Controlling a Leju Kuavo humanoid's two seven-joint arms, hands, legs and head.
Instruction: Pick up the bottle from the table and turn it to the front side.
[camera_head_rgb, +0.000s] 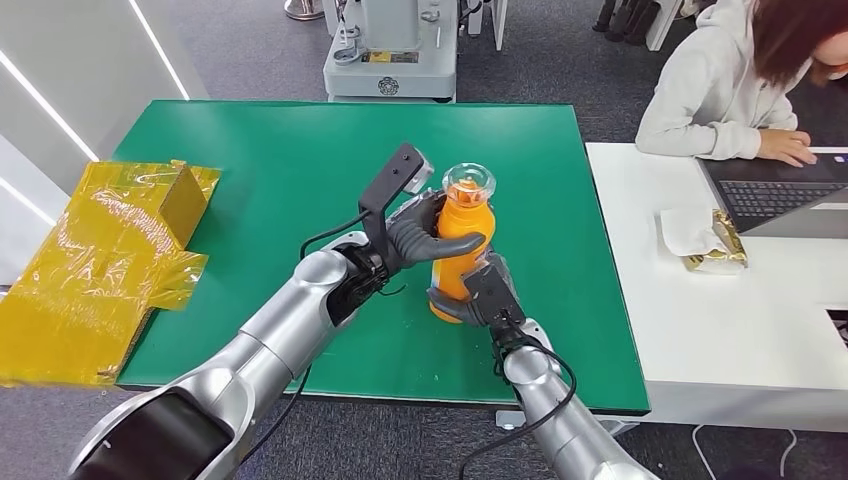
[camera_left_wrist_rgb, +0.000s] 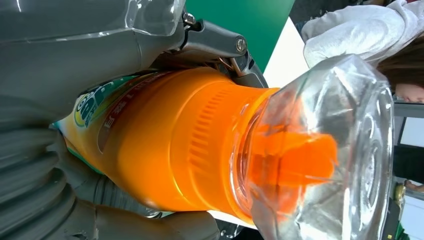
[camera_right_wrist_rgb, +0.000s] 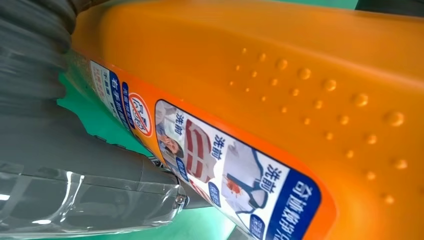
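Note:
An orange bottle with a clear cap is held upright above the middle of the green table. My left hand wraps its fingers around the bottle's upper body from the left. My right hand grips the bottle's lower part from the front right. The left wrist view shows the bottle, its clear cap and the thumb pressed on it. The right wrist view shows the bottle's side with a printed label and my right hand against it.
A box covered in yellow tape lies over the table's left edge. To the right stands a white desk where a person works at a laptop. A grey machine stands behind the table.

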